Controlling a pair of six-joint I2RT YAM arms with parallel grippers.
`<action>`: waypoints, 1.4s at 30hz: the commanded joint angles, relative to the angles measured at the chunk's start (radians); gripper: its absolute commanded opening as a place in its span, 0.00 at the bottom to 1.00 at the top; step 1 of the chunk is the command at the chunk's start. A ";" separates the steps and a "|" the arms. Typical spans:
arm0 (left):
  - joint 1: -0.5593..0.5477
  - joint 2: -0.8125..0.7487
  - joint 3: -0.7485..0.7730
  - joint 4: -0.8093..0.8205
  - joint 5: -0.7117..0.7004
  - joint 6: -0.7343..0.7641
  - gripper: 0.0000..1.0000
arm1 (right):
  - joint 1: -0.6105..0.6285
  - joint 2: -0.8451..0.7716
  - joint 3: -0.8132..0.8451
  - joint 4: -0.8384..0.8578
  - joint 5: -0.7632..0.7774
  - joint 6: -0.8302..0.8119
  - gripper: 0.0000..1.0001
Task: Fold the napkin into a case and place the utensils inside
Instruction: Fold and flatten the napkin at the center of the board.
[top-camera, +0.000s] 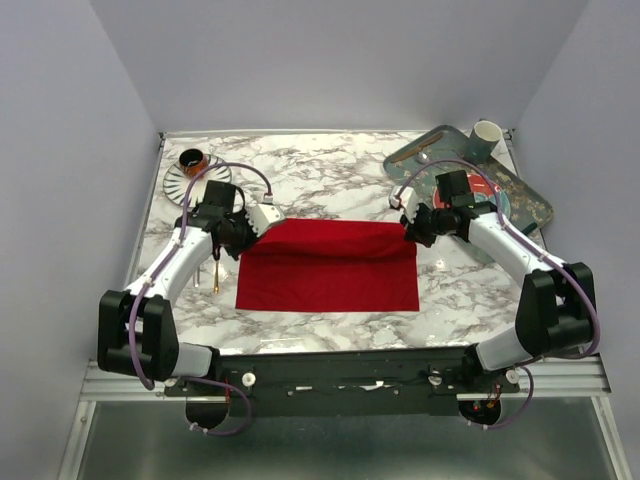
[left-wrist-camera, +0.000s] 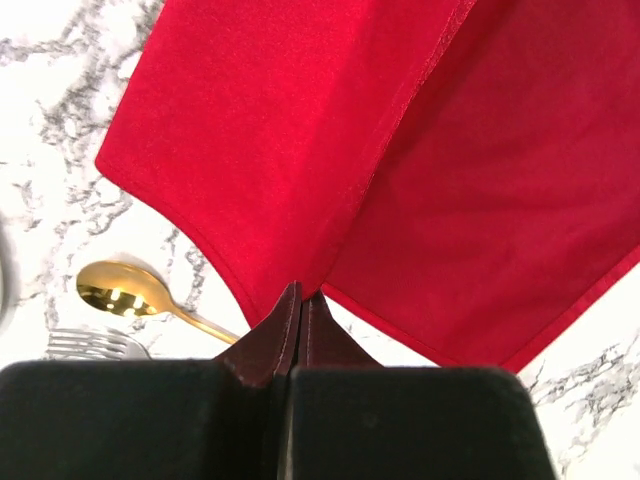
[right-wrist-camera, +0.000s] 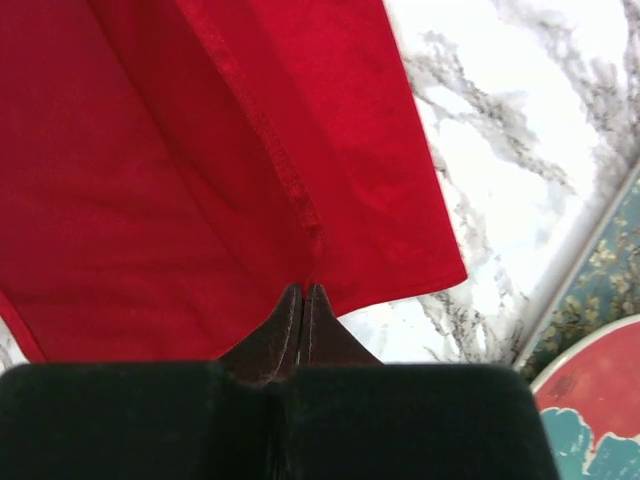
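The left gripper (left-wrist-camera: 302, 300) and the right gripper (right-wrist-camera: 303, 295) each pinch a far corner of the napkin (top-camera: 330, 270); it lies mid-table (top-camera: 320, 180); the spoon (left-wrist-camera: 120, 290) and the fork (left-wrist-camera: 90, 345) rest just beside its left edge.

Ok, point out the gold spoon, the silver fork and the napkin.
gold spoon (left-wrist-camera: 118, 291), left wrist view, its bowl.
silver fork (left-wrist-camera: 90, 345), left wrist view, its tines.
napkin (top-camera: 330, 280), top view, flat middle.

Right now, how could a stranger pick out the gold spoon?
Start at the big red napkin in the middle of the marble table. Just off its left edge lies the gold spoon, slim and shiny; the fork beside it is silver.
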 joint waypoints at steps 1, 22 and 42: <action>-0.024 -0.034 -0.054 -0.006 0.004 0.031 0.00 | 0.004 -0.023 -0.038 -0.041 -0.035 -0.049 0.01; -0.096 -0.051 -0.244 0.086 -0.071 0.000 0.15 | 0.082 -0.087 -0.195 -0.058 0.007 -0.129 0.01; -0.107 -0.008 -0.255 0.108 -0.068 -0.007 0.09 | 0.159 -0.053 -0.202 -0.046 0.087 -0.068 0.56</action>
